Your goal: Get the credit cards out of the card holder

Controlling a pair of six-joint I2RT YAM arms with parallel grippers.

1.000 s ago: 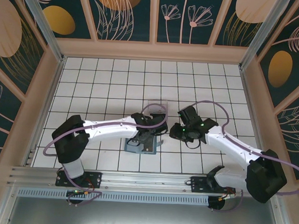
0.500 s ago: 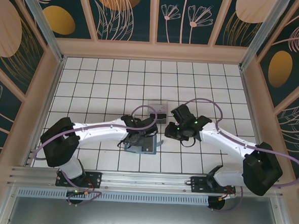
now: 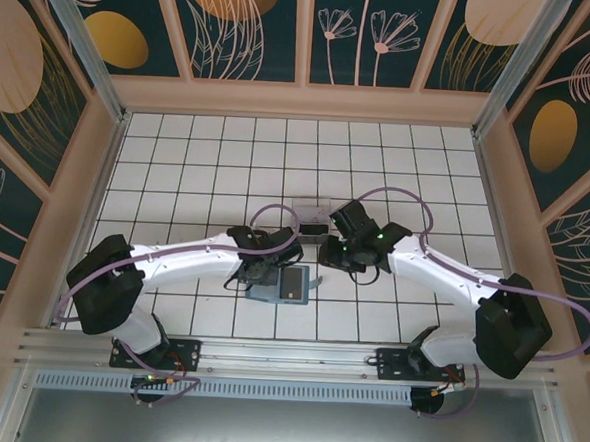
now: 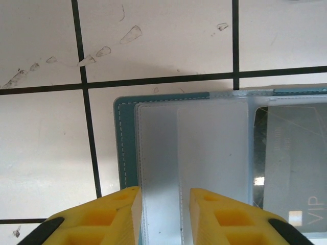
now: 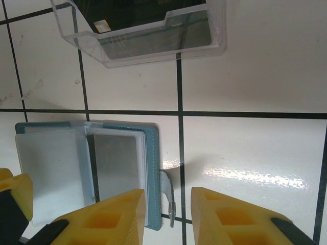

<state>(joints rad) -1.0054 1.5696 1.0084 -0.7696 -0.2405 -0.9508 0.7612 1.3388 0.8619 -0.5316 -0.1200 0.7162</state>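
On a white tiled table [image 3: 198, 165] walled by floral panels [image 3: 247, 28], the card holder [image 4: 126, 148] lies open, a card [image 4: 294, 163] inside, near a clear tray [image 5: 153, 41]; left gripper [image 4: 164, 196] and right gripper [image 5: 167, 196] hover part-open, empty

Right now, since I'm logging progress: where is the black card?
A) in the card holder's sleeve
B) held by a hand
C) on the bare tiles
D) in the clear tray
D: the right wrist view shows the black card, chip visible, lying inside the clear tray, beyond the open card holder.
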